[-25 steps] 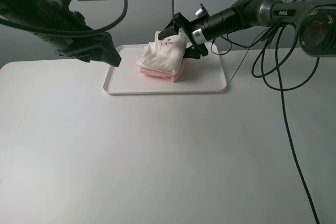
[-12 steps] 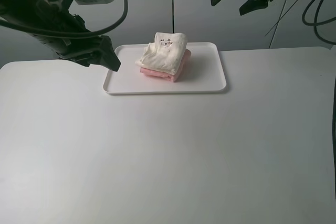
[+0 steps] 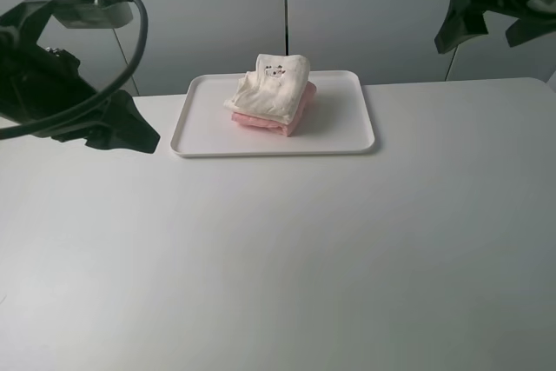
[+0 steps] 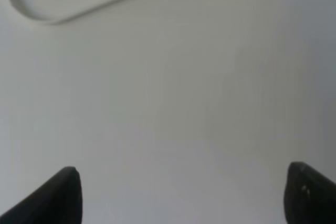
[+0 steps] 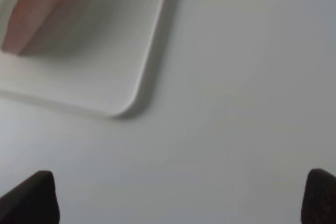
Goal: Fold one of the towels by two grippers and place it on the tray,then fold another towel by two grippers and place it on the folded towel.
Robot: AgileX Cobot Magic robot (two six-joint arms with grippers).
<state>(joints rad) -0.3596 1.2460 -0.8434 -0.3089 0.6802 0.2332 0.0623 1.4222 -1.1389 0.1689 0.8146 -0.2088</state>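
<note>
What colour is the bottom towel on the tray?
Pale pink towel, clearest in the exterior high view.

flat white plastic tray [image 3: 347, 132]: table's 12 o'clock | folded pale pink terry towel [image 3: 300, 109]: tray centre | folded cream terry towel [image 3: 269, 89]: stacked on pink

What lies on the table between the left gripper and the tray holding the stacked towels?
Nothing: in the exterior high view only bare white table separates the left gripper from the tray; the left wrist view agrees.
</note>
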